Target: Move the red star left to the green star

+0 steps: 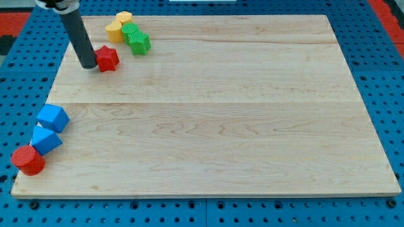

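- Your red star (108, 58) sits near the board's top-left corner, with my tip (88, 66) touching or just short of its left side.
- The green star (130, 32) lies up and to the right of the red star, close by but apart; the second green block (141, 43) beside it reads as a cylinder, and the two seem to touch.
- You have no jaws to reckon with here: the tool is a bare rod, so nothing opens, shuts or clamps. It only pushes.
- My guess at why the tip stands on the red star's left: from there a push sends the star toward the view's right, closing on the green pair. The star also needs to travel toward the view's top, so you may want a lower-left contact.
- Two yellow blocks (118, 23) crowd the green star's left and top side. That leaves little room, and a hard push could knock them.
- Well apart, at the lower left edge, two blue blocks (52, 118) and a red cylinder (27, 160) lie in a diagonal row, out of your way.
- The wooden board (252, 126) is otherwise bare.
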{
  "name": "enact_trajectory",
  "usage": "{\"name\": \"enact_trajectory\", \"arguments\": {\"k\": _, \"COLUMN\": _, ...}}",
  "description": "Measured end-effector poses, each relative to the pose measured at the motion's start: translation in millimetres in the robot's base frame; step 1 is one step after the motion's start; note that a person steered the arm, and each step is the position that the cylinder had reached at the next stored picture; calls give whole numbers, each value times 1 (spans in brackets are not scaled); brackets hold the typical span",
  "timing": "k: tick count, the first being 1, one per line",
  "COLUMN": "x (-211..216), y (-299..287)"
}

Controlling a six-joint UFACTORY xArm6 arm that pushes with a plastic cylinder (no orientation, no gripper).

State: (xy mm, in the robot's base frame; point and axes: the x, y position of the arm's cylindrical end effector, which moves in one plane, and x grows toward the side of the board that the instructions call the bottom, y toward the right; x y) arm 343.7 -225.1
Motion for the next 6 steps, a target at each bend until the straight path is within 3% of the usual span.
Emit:
{"name": "enact_trajectory", "arguments": {"k": 2, "x": 32, "y": 0}}
{"name": "enact_trajectory", "arguments": {"k": 3, "x": 29, "y": 21}}
{"name": "enact_trajectory", "arguments": {"k": 6, "x": -24, "y": 2}}
